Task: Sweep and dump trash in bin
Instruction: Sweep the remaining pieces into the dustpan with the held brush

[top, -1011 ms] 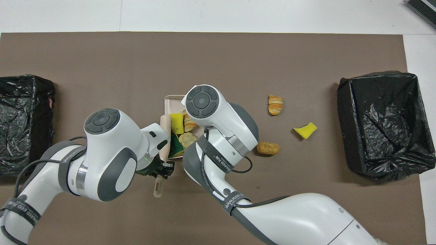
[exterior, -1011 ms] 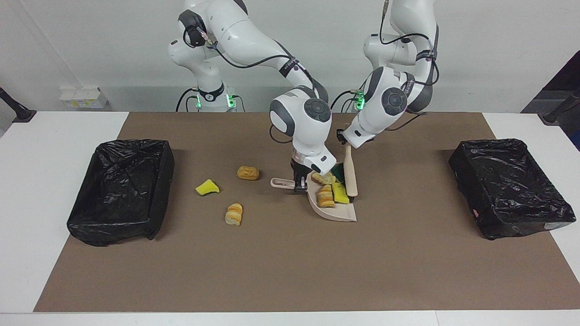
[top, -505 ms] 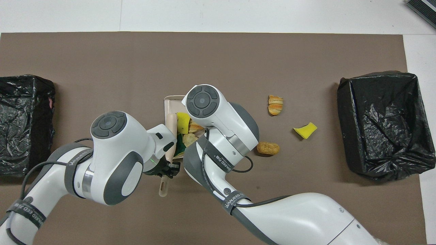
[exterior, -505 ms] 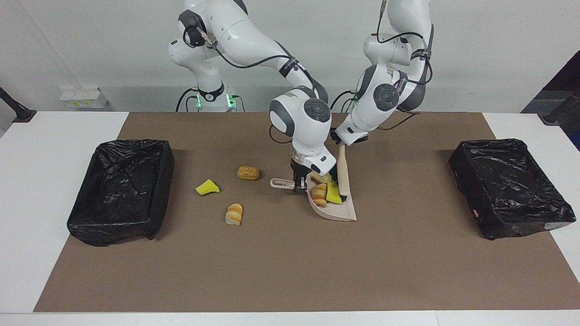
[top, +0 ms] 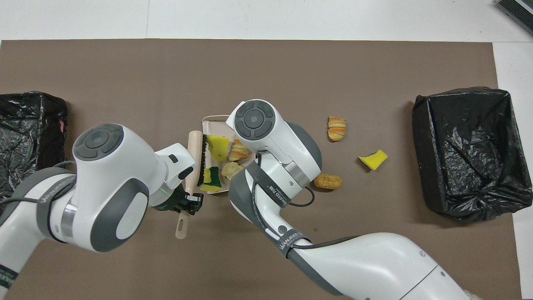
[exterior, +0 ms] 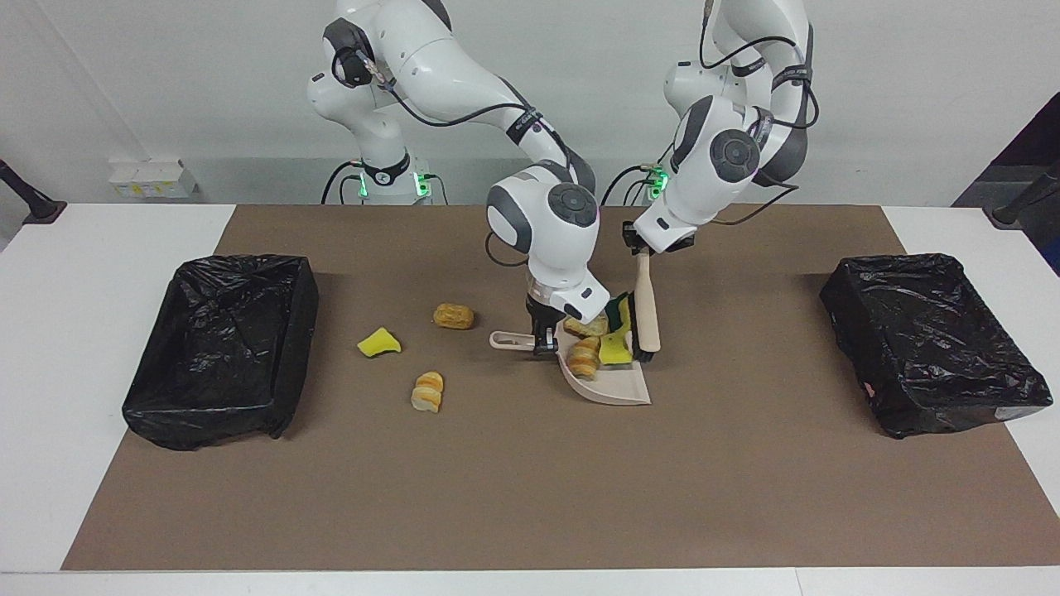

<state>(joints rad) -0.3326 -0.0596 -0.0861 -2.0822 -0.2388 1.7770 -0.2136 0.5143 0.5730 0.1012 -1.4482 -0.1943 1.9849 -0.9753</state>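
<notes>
Right gripper clenches the dustpan handle at mid-table. Left gripper grips the brush handle, bristles at the pan's edge toward the left arm's end. Four scraps lie in the pan. Seen from overhead, three loose scraps sit on the mat around three o'clock from the pan: a striped piece, a yellow wedge, a tan lump. Black bins stand at both ends.
</notes>
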